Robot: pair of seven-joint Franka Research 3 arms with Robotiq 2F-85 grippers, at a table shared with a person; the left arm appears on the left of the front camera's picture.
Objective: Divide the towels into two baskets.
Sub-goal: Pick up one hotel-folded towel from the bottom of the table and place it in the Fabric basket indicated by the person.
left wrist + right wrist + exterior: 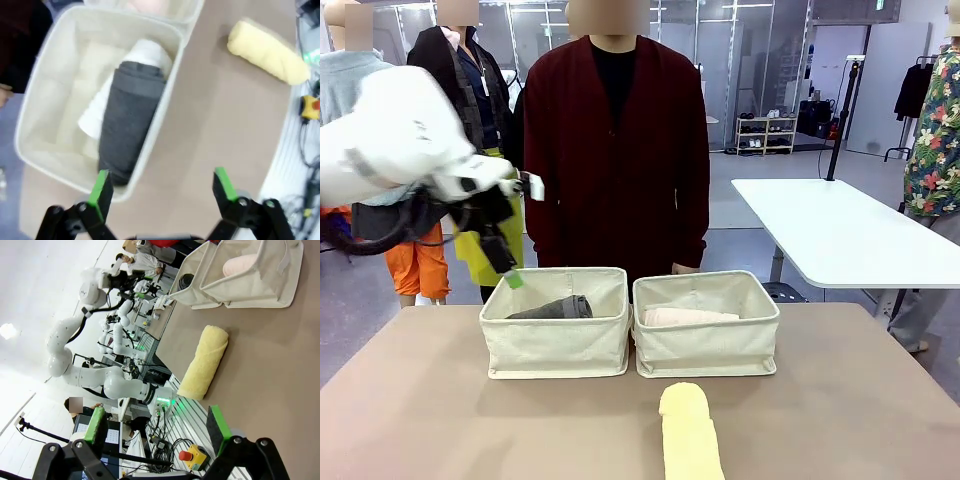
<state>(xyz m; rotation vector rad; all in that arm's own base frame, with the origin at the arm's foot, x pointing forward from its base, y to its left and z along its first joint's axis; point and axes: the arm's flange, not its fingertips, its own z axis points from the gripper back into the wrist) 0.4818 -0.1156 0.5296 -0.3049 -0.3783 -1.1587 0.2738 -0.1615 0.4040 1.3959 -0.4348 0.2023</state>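
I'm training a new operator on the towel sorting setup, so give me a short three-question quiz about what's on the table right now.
1. True or false: the pale yellow towel lies inside a basket.
2. Which towel lies on top of the white towel in the left basket? A: the pale yellow one. B: the dark grey towel. C: none.
3. What does the right basket hold?

Key:
1. False. It lies on the table, in front of the baskets.
2. B.
3. One pale pink towel.
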